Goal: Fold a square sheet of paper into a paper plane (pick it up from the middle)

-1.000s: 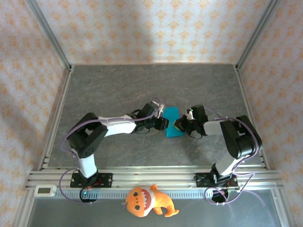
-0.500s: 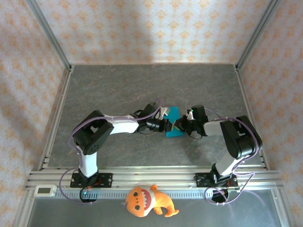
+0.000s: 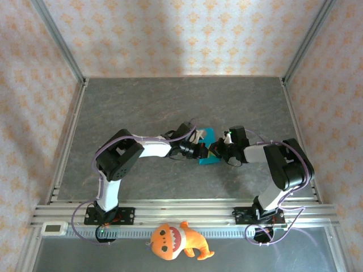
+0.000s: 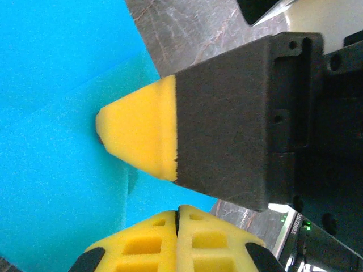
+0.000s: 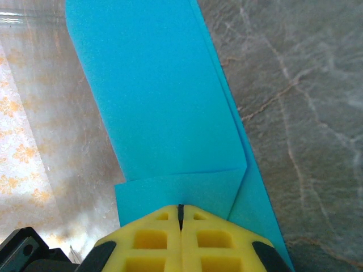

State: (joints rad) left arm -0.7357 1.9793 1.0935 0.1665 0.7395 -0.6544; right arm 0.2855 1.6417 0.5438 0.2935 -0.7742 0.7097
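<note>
Your thin, matte cyan square sheet of paper [image 3: 209, 159], creased into overlapping flaps, sits in the middle of the grey marbled table [image 3: 142, 107]. The right gripper [image 5: 180, 212] pinches its folded end between ribbed yellow fingers. The left gripper [image 4: 178, 212], parted a second ago, now clamps the paper close beside the right one.

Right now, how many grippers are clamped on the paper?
2. The left gripper is shut on the paper close beside the right one. The right gripper is shut on the right side, at a folded flap.
</note>
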